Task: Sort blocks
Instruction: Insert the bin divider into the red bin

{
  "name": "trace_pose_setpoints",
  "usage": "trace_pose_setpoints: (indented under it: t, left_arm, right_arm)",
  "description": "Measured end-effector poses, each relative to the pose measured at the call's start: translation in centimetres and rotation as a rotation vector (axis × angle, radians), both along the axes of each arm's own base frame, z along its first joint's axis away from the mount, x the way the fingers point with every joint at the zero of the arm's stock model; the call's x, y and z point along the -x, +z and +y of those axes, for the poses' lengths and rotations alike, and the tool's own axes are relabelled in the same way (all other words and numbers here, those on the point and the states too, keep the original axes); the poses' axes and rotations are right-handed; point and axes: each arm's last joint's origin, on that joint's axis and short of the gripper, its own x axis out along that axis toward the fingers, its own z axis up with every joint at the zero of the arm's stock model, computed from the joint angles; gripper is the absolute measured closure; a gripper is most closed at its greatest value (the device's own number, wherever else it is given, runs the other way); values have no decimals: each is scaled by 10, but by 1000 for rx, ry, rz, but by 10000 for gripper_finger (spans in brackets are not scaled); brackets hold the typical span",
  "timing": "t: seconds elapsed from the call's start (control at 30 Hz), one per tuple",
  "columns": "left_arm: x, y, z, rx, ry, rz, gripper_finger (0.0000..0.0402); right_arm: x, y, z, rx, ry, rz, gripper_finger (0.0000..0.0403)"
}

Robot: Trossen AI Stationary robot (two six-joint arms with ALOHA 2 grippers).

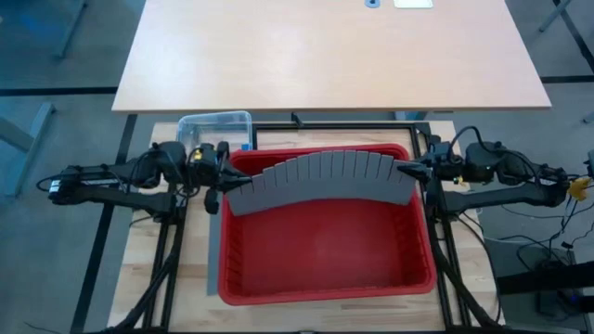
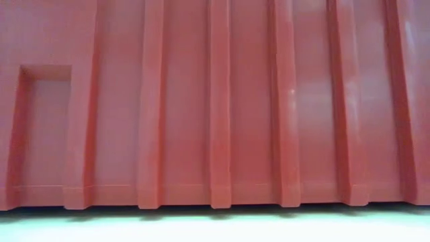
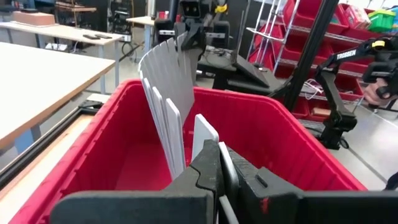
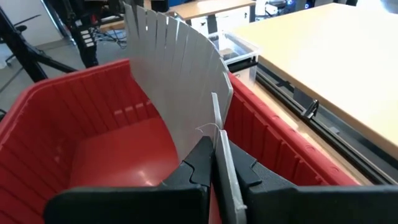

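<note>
A long grey slotted divider panel [image 1: 320, 181] spans the red bin [image 1: 325, 289] from left to right, bowed in an arc toward the far side, slots up. My left gripper [image 1: 225, 182] is shut on its left end and my right gripper [image 1: 415, 171] on its right end. The low view shows only the bin's ribbed red wall [image 2: 215, 107]. The blocks are out of view. My left gripper pinches the panel's left end [image 3: 205, 134] between its two fingers, coming level from the table's left, along the panel. The panel stands on edge, lifted over the bin. My right gripper pinches the panel's right end [image 4: 217, 121] between its two fingers, coming from the table's right and slanting slightly down. The panel curves away from it, held above the bin floor.
A small clear plastic tub [image 1: 215, 125] stands at the bin's far left corner. A second grey panel [image 1: 213, 252] lies along the bin's left side. A large pale table [image 1: 325, 51] lies beyond the work table. Shelves and stands fill the room behind.
</note>
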Motion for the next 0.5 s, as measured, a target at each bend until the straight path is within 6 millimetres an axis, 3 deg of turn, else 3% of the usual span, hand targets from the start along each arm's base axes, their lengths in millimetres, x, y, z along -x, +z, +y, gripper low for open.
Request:
trace_pose_setpoints:
  t: [0.5]
  left_arm:
    - [2, -6, 0, 4, 8, 62, 401]
  right_arm:
    - [0, 0, 0, -11, -2, -3, 403]
